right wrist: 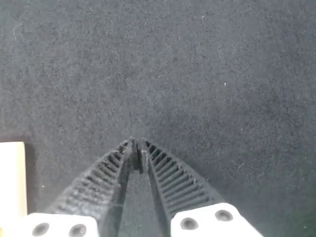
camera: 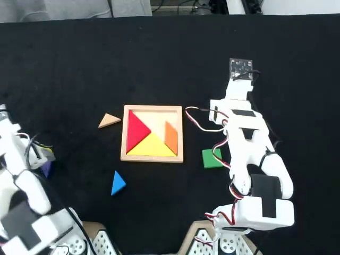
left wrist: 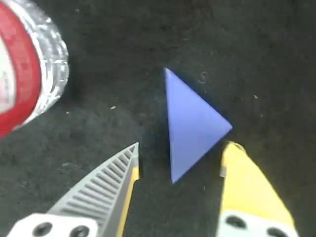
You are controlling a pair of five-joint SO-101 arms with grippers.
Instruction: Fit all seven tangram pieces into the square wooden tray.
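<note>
The square wooden tray [camera: 153,156] lies mid-table and holds a red triangle [camera: 136,130], a yellow triangle [camera: 153,145] and an orange piece [camera: 170,135]. A tan triangle [camera: 109,120] rests just left of the tray, and a blue triangle [camera: 117,183] lies in front of it. A green square [camera: 211,158] sits to the tray's right, partly under the right arm [camera: 245,139]. My left gripper [left wrist: 180,148] is open, its fingers on either side of a purple triangle [left wrist: 192,126] on the cloth at the far left [camera: 47,169]. My right gripper [right wrist: 134,148] is shut with nothing in it, over bare cloth beside a tray corner [right wrist: 11,177].
A black cloth covers the table. A clear round object with a red band [left wrist: 24,64] stands close to the purple triangle. Red and white wires [camera: 204,121] loop from the right arm near the tray's right edge. Arm bases sit at the front edge.
</note>
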